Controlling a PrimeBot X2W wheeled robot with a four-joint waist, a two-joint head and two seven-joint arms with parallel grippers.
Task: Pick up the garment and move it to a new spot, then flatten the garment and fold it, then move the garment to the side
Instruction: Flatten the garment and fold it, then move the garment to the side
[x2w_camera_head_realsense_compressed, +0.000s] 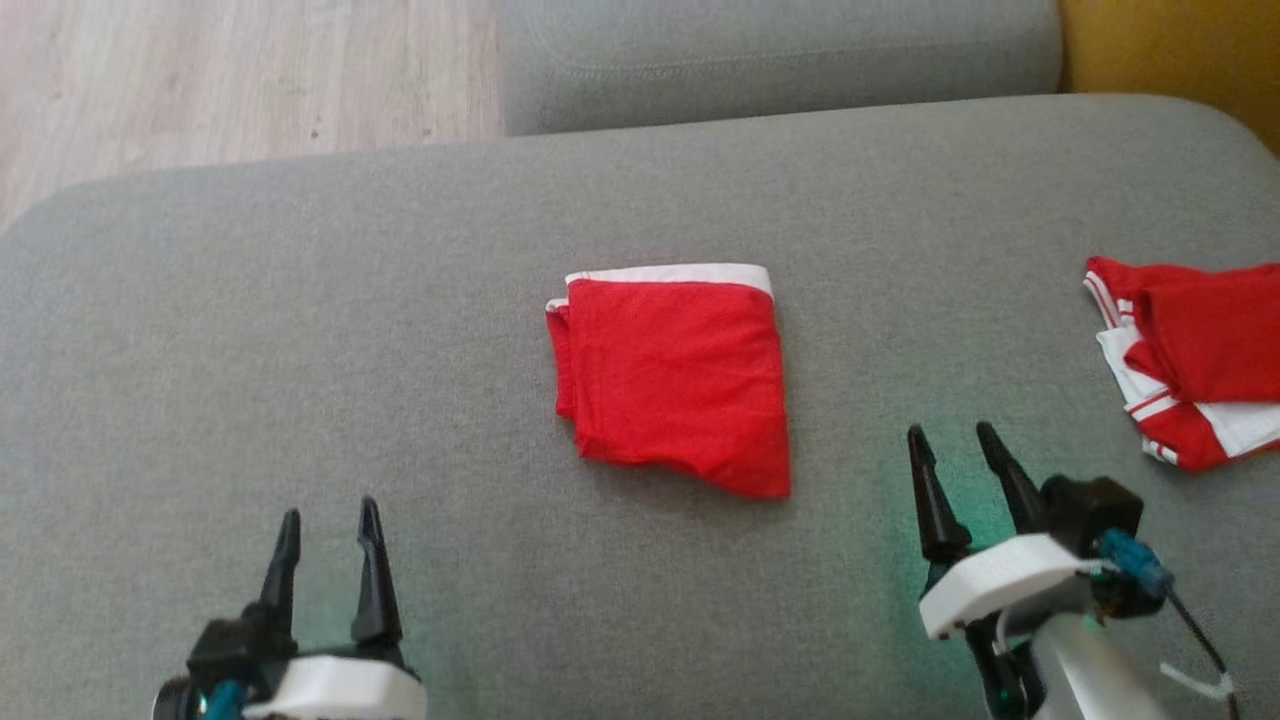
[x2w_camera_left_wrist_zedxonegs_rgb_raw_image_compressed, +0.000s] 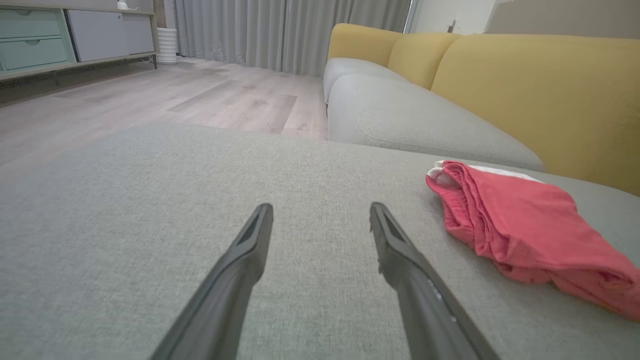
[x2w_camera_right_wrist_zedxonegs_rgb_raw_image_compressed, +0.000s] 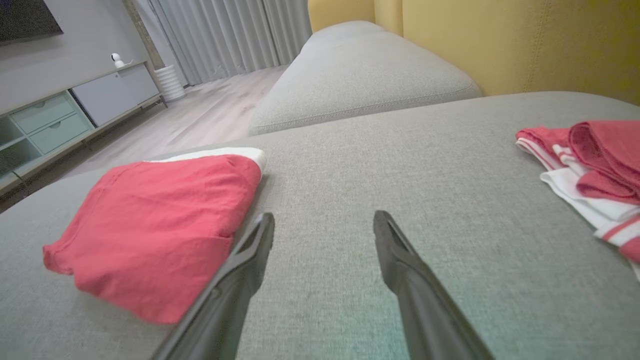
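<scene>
The red garment (x2w_camera_head_realsense_compressed: 672, 385) lies folded at the middle of the grey cushion (x2w_camera_head_realsense_compressed: 300, 330). Folding looks finished, so moving it aside remains. The left hand (x2w_camera_head_realsense_compressed: 329, 510) and right hand (x2w_camera_head_realsense_compressed: 950, 430) hover wide and empty over the cushion's near part. Next, one must pinch a folded edge.

Living room. Wide grey fabric sofa seat (x2w_camera_head_realsense_compressed: 300, 300) in the foreground, second grey seat cushion (x2w_camera_head_realsense_compressed: 780, 60) just behind it, mustard-yellow backrests (x2w_camera_left_wrist_zedxonegs_rgb_raw_image_compressed: 540, 95) along one side. Light wood-plank floor (x2w_camera_left_wrist_zedxonegs_rgb_raw_image_compressed: 200, 95). Grey full-length curtains (x2w_camera_left_wrist_zedxonegs_rgb_raw_image_compressed: 280, 30) at the far end, light soft and even. Low sideboard (x2w_camera_left_wrist_zedxonegs_rgb_raw_image_compressed: 60, 40), mint drawers (x2w_camera_left_wrist_zedxonegs_rgb_raw_image_compressed: 30, 47), pale grey doors (x2w_camera_left_wrist_zedxonegs_rgb_raw_image_compressed: 107, 30); small white camera (x2w_camera_right_wrist_zedxonegs_rgb_raw_image_compressed: 117, 60) on top, white ribbed cylinder (x2w_camera_left_wrist_zedxonegs_rgb_raw_image_compressed: 166, 45) on the floor beside it. Dark screen (x2w_camera_right_wrist_zedxonegs_rgb_raw_image_compressed: 25, 20) on the grey wall (x2w_camera_right_wrist_zedxonegs_rgb_raw_image_compressed: 75, 50) above
</scene>
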